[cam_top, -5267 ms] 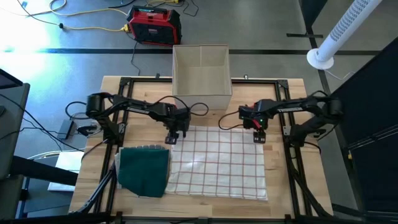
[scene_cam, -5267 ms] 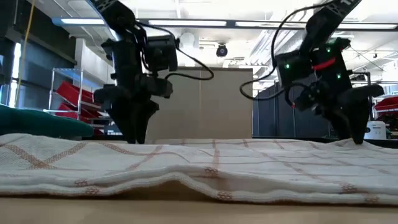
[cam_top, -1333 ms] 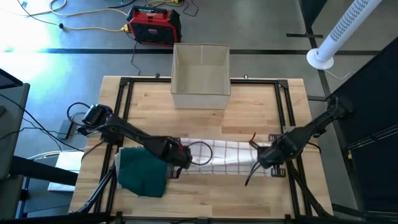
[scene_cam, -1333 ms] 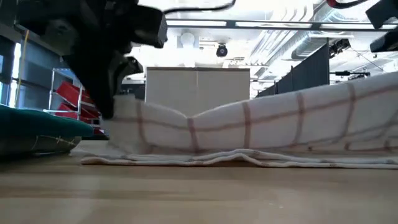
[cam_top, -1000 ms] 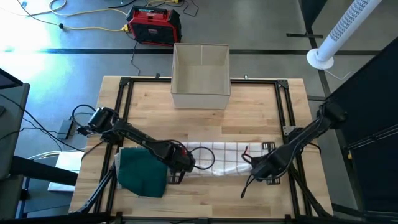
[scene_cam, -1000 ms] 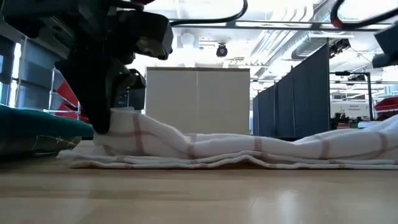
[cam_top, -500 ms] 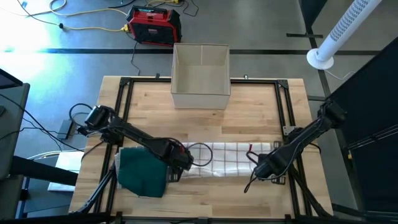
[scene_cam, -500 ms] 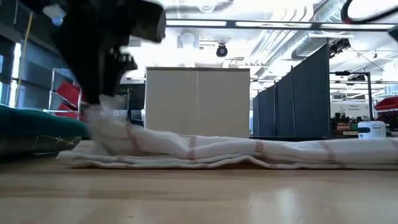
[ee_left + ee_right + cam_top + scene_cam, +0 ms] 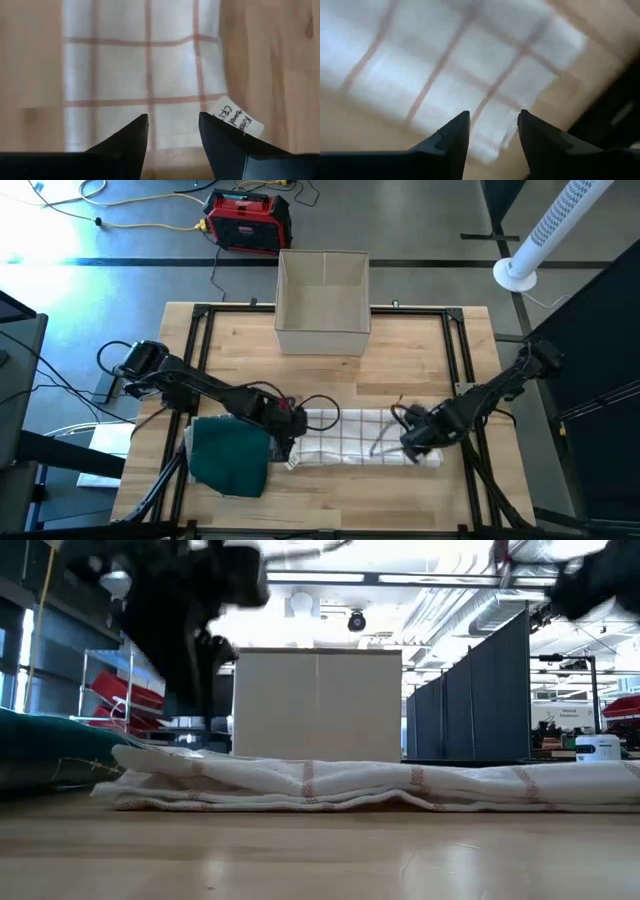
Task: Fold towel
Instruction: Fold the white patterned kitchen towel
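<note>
Two dark arms reach over a pale wooden table [image 9: 400,360] edged by a black frame. A white towel with red checks [image 9: 355,438] lies folded into a long strip across the near half of the table, flat on the wood. Beside its left end sits a folded dark green cloth [image 9: 230,455], just touching it. An open beige box [image 9: 322,300] stands at the far edge of the table, in the middle.

Over the strip's left end hangs the left gripper [image 9: 287,430], its fingers spread and holding nothing; its wrist camera shows the gap between them, the checks beneath, and a white tag [image 9: 235,119] with handwriting at the towel's corner. Above the right end is the right gripper [image 9: 418,442], likewise spread and empty, with the towel's edge and bare wood below it.

Beyond the table lie a grey floor, a red and black case [image 9: 248,220] with a yellow cable [image 9: 130,225] far off to the left, and a white tower fan [image 9: 550,230] at far right. From table height the room shows ceiling lights and dark partitions [image 9: 470,700].

In the level view both arms are blurred, the right one mostly cut off at the upper edge. The writing on the tag is too small to read fully.
</note>
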`<action>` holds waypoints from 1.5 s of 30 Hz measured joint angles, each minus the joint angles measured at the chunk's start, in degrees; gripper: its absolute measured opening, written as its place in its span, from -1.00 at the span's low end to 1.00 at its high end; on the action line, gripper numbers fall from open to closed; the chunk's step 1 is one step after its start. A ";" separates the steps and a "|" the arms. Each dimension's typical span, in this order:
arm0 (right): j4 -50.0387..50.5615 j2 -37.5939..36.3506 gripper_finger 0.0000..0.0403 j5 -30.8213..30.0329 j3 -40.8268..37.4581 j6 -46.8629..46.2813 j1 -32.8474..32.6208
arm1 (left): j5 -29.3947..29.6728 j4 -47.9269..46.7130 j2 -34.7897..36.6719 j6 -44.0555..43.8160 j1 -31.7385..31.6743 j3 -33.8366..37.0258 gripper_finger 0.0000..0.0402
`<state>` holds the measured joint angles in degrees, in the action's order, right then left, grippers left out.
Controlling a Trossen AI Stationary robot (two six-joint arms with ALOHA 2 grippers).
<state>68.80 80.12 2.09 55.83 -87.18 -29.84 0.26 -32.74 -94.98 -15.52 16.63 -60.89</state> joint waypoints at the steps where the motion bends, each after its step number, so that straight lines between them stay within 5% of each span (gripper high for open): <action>1: 0.21 -0.01 -0.24 -0.06 -1.44 -5.06 0.80 | -0.32 1.17 0.00 -0.38 -0.25 1.34 -0.25; 8: -7.47 -0.44 -0.17 5.52 -12.32 -16.74 4.82 | -6.03 4.50 0.02 4.12 0.85 8.32 -0.48; 13: -13.66 -0.66 -0.04 3.32 -16.95 -22.14 4.69 | -5.70 9.82 0.02 3.97 2.17 11.39 -0.62; 31: -18.43 -1.46 0.11 4.24 -24.94 -27.71 3.71 | -3.97 25.83 0.02 -0.84 1.73 17.60 -0.93; 35: -17.41 -1.76 -0.13 2.36 -24.19 -26.00 2.91 | -2.58 26.99 0.02 -1.71 1.79 17.58 -0.93; 40: -16.77 -4.05 -0.86 1.81 -24.55 -22.43 2.88 | 1.73 27.40 -1.91 -2.17 0.70 17.48 -0.93; 45: -16.56 -7.41 -0.94 2.82 -26.20 -21.85 2.87 | -0.35 30.74 -4.64 -2.25 -1.82 17.29 -0.93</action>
<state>52.24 72.70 4.91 29.64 -109.03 -26.97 -0.09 -2.01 -99.62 -17.77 14.82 -43.60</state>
